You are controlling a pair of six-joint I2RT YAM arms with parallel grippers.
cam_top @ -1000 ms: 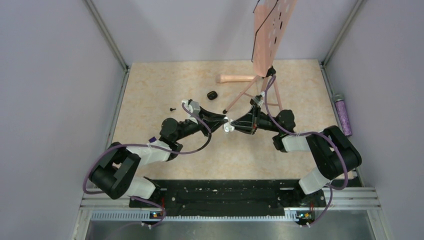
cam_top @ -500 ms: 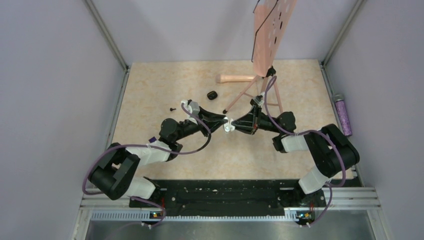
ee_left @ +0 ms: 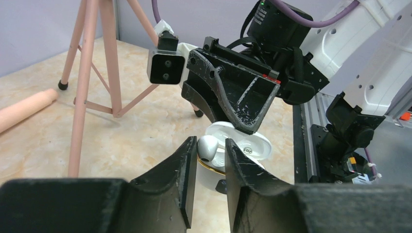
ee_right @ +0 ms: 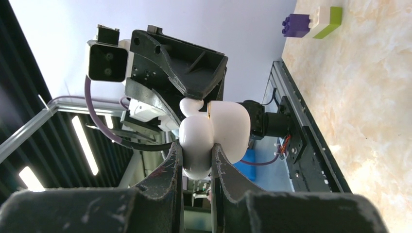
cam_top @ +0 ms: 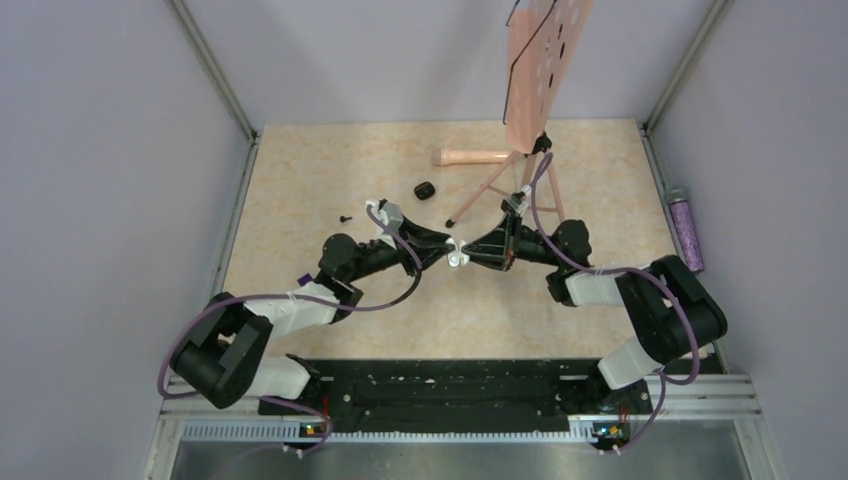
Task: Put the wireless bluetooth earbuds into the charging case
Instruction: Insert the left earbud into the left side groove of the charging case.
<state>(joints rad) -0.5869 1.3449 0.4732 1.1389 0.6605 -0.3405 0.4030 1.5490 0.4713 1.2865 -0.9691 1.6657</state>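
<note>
My right gripper [ee_right: 196,148] is shut on the white charging case [ee_right: 223,131] and holds it open above the middle of the table [cam_top: 300,170]. My left gripper [ee_left: 211,145] meets it tip to tip, its jaws narrow around a white earbud [ee_left: 208,148] at the case's gold-rimmed opening. The earbud [ee_right: 190,105] also shows at the rim in the right wrist view. From above, the case [cam_top: 457,256] sits between both grippers. Two small black pieces [cam_top: 424,189] [cam_top: 346,217] lie on the table beyond the left arm.
A pink tripod [cam_top: 500,180] carrying a pink board [cam_top: 540,70] stands at the back right, one leg close behind the right gripper. A pink cylinder [cam_top: 472,156] lies by it. A purple bottle [cam_top: 686,228] lies off the right edge. A purple-white-green block [ee_right: 313,22] sits on the table.
Both grippers stay joined at the case in mid-table. The left arm has shifted only slightly. Nothing was taken or let go.
</note>
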